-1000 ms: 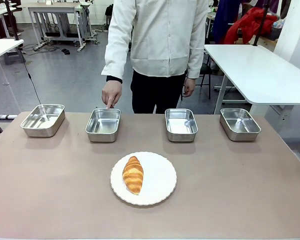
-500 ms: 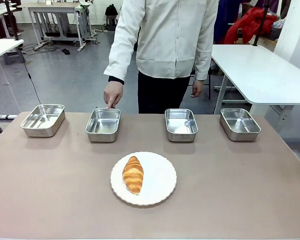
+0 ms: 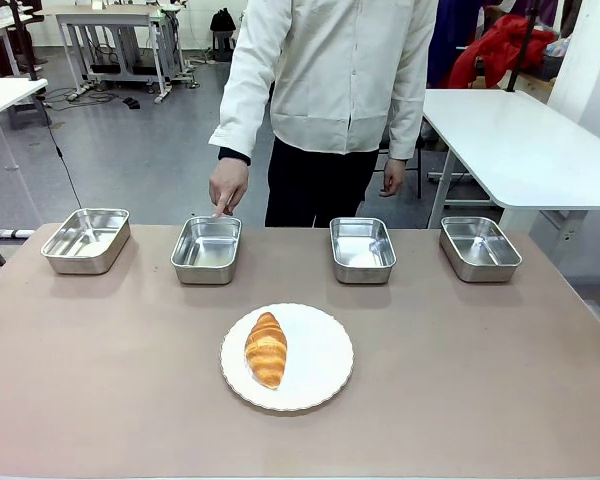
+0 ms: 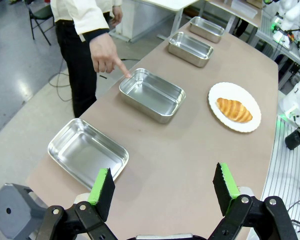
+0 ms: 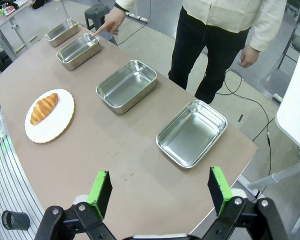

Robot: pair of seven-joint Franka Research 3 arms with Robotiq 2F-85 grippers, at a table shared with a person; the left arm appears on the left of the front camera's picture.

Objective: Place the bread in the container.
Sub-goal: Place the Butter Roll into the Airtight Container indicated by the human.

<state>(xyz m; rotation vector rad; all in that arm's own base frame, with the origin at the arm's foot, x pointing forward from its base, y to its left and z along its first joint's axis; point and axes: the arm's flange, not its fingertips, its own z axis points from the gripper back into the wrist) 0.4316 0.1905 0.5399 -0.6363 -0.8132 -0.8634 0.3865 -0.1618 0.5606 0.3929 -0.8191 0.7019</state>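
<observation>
Bread (image 4: 233,110) (on plate (image 4: 225,90)) lies well beyond left gripper (image 4: 163,171).

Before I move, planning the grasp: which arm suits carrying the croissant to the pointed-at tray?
Likely left: the croissant lies left of middle on the plate, and the tray the person's hand points at sits left too.

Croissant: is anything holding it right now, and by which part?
Nothing holds it. The croissant lies free on the white plate; the left tool and right tool are both open and empty. The person's hand only points at a tray.
</observation>
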